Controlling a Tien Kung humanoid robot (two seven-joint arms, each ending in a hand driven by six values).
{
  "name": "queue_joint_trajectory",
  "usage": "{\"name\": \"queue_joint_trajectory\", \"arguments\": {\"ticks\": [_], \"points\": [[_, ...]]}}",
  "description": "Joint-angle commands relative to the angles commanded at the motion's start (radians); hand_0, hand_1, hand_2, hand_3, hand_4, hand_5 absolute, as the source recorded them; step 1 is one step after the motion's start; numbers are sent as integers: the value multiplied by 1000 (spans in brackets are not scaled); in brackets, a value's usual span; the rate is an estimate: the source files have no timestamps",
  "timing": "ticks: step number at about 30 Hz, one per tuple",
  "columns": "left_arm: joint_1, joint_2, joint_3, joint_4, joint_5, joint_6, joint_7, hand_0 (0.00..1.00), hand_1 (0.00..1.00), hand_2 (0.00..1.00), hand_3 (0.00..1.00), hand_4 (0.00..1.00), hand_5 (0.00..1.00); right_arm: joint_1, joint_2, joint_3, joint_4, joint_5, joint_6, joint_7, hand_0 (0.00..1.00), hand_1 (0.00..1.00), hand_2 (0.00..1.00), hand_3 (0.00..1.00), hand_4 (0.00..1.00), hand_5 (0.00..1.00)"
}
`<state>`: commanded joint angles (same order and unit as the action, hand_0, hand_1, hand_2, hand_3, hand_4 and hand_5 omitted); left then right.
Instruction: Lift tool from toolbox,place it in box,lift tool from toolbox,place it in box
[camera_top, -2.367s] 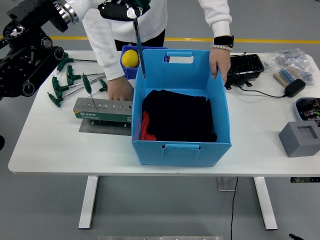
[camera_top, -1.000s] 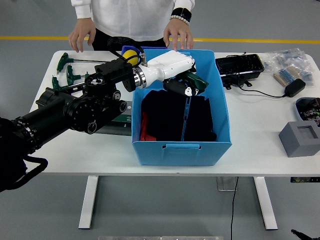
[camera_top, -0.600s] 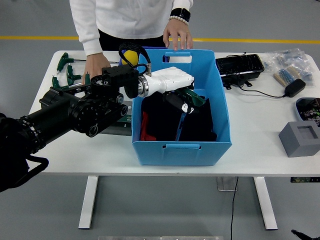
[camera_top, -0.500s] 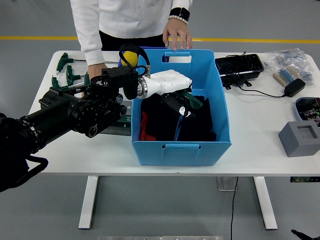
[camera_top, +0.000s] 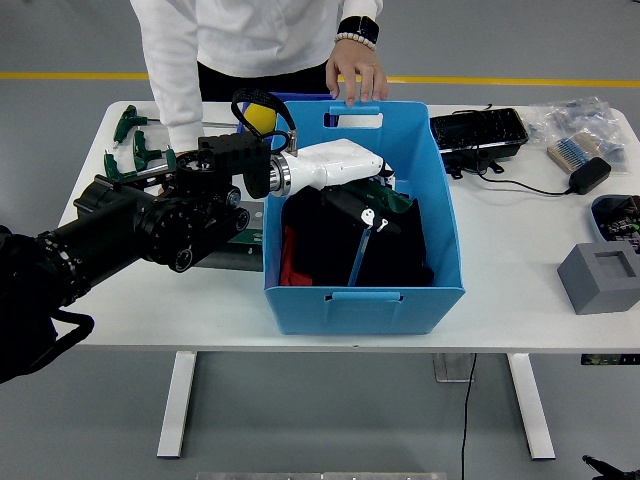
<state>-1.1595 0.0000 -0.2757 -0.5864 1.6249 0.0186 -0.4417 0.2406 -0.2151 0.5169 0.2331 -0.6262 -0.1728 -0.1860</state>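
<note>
Placing step: the left hand (camera_top: 362, 205) reaches over the left wall of the blue box (camera_top: 362, 296) and releases a green-handled tool (camera_top: 372, 212) inside it, fingers loosened around the handle, the shaft slanting down toward the dark cloth (camera_top: 400, 250) on the box floor. The next move would call for lifting the hand clear of the tool, then drawing the arm back toward the toolbox (camera_top: 247, 238), just left of the box. A person's hand (camera_top: 357, 78) rests on the box's far rim.

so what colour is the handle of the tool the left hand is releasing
Dark green handle, seen in the head view.
</note>
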Motion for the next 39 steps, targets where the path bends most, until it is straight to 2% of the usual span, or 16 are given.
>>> {"name": "queue_joint_trajectory", "arguments": {"ticks": [1,6,7,12,13,18,19,23,29,31,34,39], "points": [[-3,0,-4,-1,-1,7,-6,446,588,661,695,998,860,1,0,-1,0,1,0,0,629,617,687,549,793,657],[-11,0,-36,-2,-4,35,-33,446,588,661,695,998,860,3,-1,-7,0,12,-2,4,629,617,687,549,793,657],[-11,0,-43,-4,-4,41,-39,522,634,717,727,998,868,3,-2,-8,0,14,-3,5,626,617,687,549,793,657],[-9,0,-83,-19,-1,71,-66,522,634,717,727,998,868,3,-4,-8,0,16,-4,8,626,617,687,549,793,657],[-8,0,-89,-20,0,76,-69,593,682,769,743,998,858,3,-4,-8,0,17,-4,8,627,615,684,548,793,658],[6,0,-145,-36,8,112,-86,593,682,769,743,998,858,2,-4,-10,-1,20,-4,10,627,615,684,548,793,658],[10,0,-157,-40,11,118,-87,639,707,789,752,998,853,2,-4,-11,-1,22,-4,11,624,614,683,548,793,657],[41,0,-229,-78,33,131,-79,639,707,789,752,998,853,-2,-3,-13,-2,31,-5,13,624,614,683,548,793,657],[89,1,-341,-170,97,132,-47,639,700,777,751,998,843,-11,-1,-19,-4,44,-6,17,624,613,682,548,792,655],[90,20,-351,-194,123,127,-42,636,693,762,728,998,856,-14,0,-20,-4,47,-7,17,624,613,681,548,792,655],[69,58,-315,-211,165,117,-37,636,693,762,728,998,856,-17,0,-20,-4,51,-7,17,624,613,681,548,792,655],[24,146,-216,-209,235,91,-7,629,698,763,699,998,858,-21,0,-21,-4,51,-6,16,624,612,681,548,792,655]]}}
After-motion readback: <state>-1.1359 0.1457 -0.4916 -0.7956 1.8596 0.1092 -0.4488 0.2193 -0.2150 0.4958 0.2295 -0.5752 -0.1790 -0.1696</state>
